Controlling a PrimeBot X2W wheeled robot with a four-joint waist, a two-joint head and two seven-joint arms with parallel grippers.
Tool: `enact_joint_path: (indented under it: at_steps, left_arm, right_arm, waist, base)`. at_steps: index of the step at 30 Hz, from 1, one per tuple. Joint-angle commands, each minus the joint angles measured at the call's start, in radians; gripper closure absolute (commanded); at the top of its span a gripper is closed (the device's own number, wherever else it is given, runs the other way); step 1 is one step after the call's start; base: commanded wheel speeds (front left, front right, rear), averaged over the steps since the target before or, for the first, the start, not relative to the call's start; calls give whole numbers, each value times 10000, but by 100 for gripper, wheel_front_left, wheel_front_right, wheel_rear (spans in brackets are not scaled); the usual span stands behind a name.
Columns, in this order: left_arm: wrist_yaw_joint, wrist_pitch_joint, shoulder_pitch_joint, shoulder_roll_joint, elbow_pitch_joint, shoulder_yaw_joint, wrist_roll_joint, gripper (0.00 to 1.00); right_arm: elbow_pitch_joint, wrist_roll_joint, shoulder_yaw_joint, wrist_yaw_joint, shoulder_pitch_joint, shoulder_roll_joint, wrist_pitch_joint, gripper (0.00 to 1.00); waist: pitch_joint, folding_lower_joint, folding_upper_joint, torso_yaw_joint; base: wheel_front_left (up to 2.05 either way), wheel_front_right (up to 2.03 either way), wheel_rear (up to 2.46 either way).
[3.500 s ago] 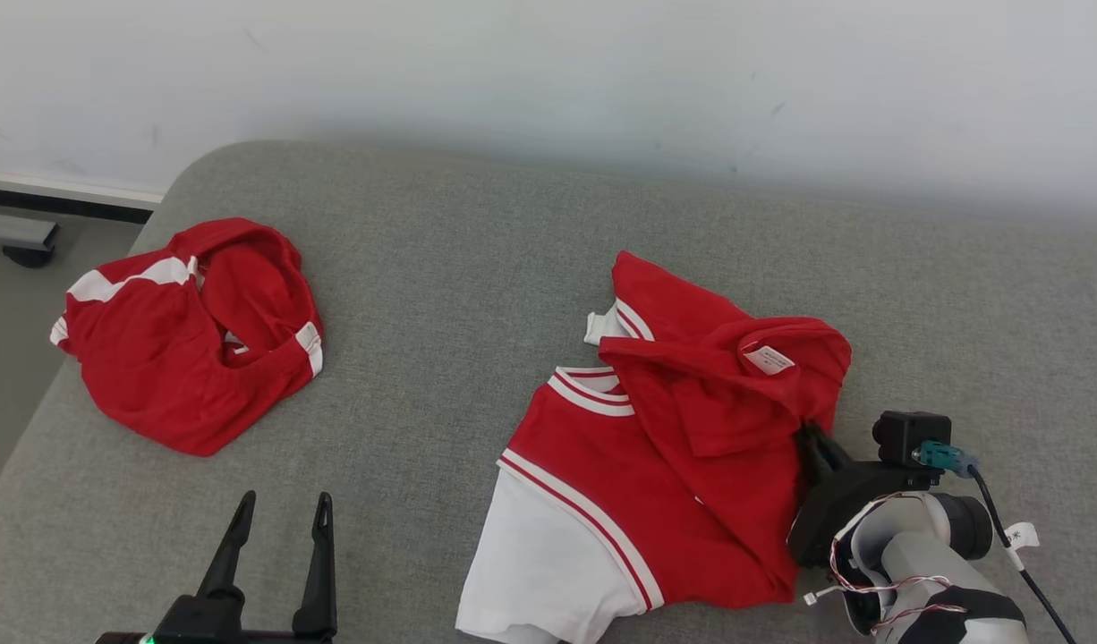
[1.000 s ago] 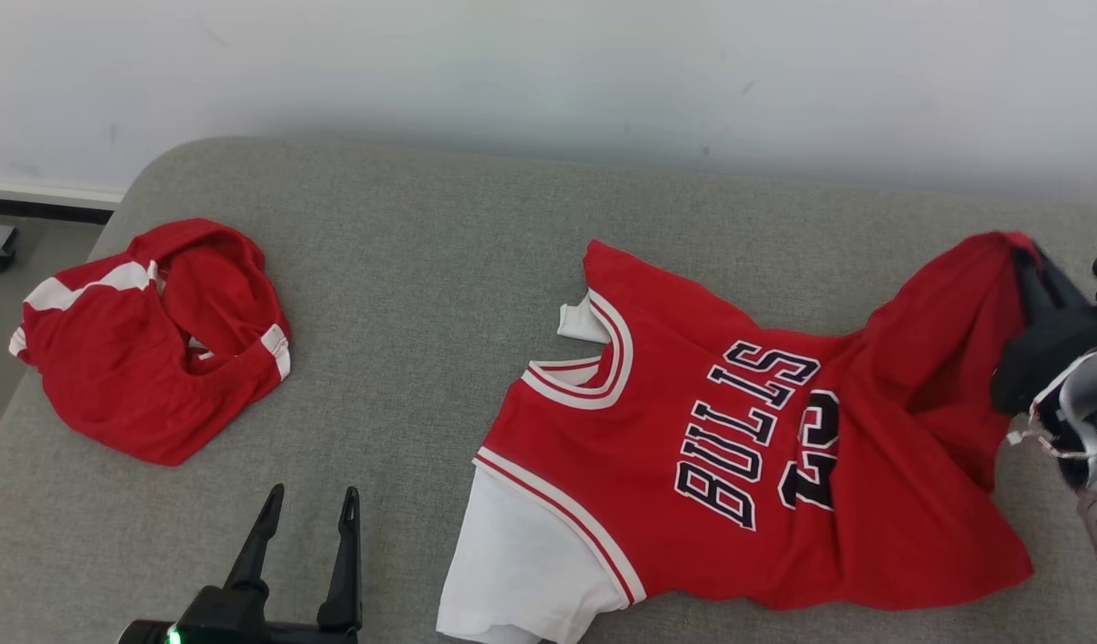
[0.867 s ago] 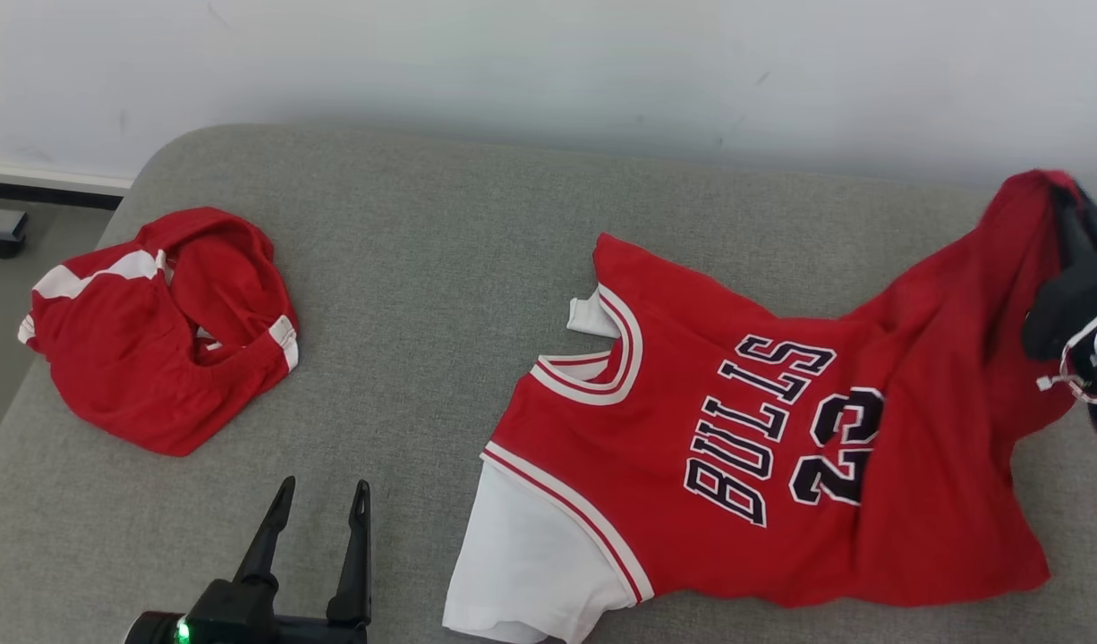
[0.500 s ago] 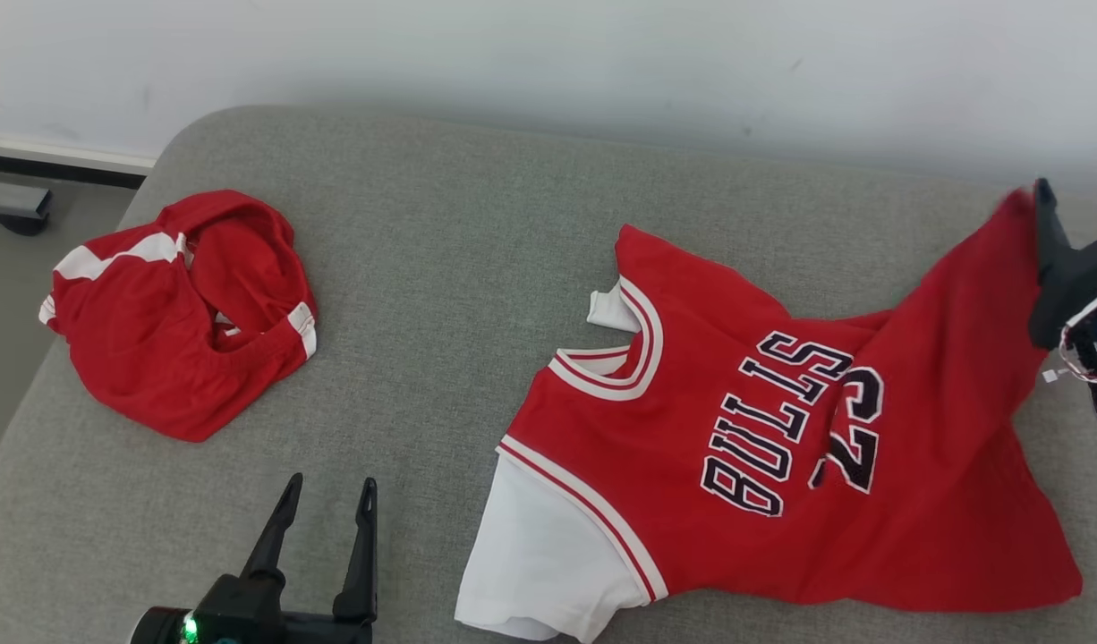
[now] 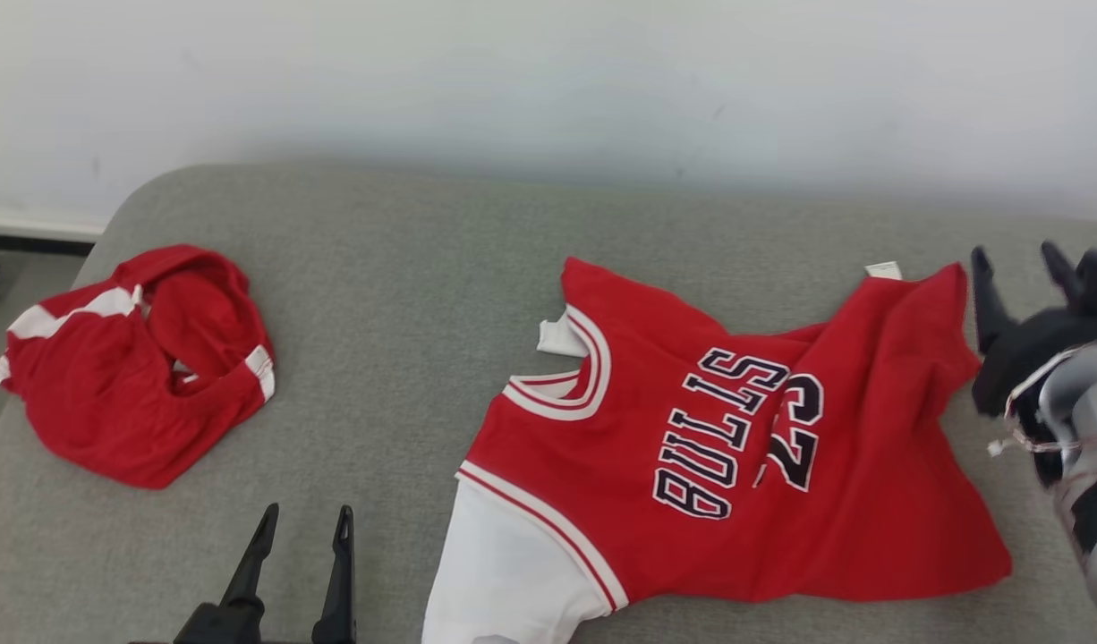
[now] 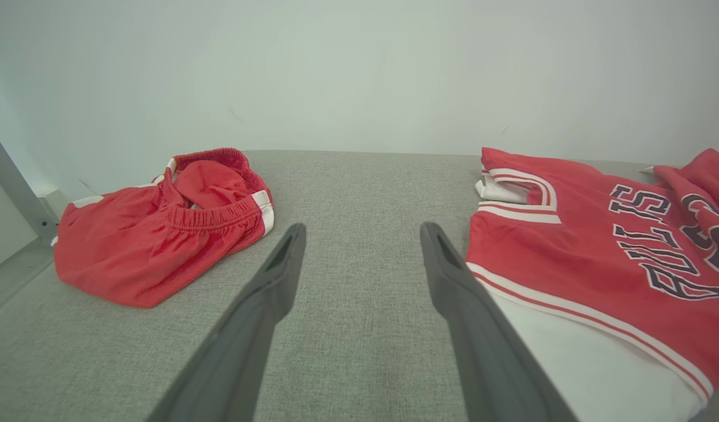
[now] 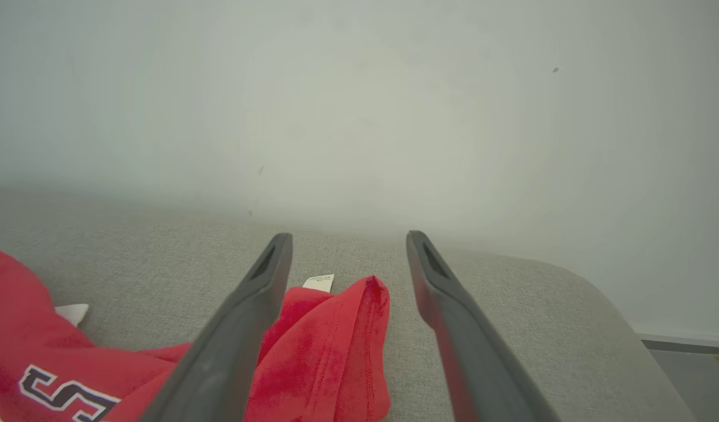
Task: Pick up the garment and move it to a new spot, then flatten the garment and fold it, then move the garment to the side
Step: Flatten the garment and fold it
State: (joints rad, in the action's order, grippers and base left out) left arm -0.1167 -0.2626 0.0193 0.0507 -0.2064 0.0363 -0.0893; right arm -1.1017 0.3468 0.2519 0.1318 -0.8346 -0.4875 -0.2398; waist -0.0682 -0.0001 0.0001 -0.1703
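- Red basketball jersey with a white sleeve and dark "BULLS" lettering lies spread, print up, right of centre on the grey fabric cushion; it is creased near the number.
- Right gripper sits just beside the jersey's far hem corner, fingers spread apart, gripping nothing.
- Left gripper is low at the near edge over bare cushion, fingers spread, empty.
- Crumpled red shorts with white trim lie well apart, far left.

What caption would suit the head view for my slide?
Open right gripper beside the hem of a red jersey spread on a grey cushion, red shorts lying apart.
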Motion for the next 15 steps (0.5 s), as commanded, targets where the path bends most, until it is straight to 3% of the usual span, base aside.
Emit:
enact_joint_path:
  at_steps: [1, 15]
  left_arm:
    - [-31, -33, -197, -11, 59, -91, 98, 0]
    - [4, -32, -384, -2, 408, -467, 211, 0]
  right_arm:
    - [169, 210, 149, -23, 439, 79, -105, 0]
    - [3208, 1305, 504, -23, 4138, -101, -262, 0]
  waist:
    - [310, 1, -1, 401]
    - [263, 1, -1, 1121]
  base:
    - [0, 0, 0]
    - [0, 0, 0]
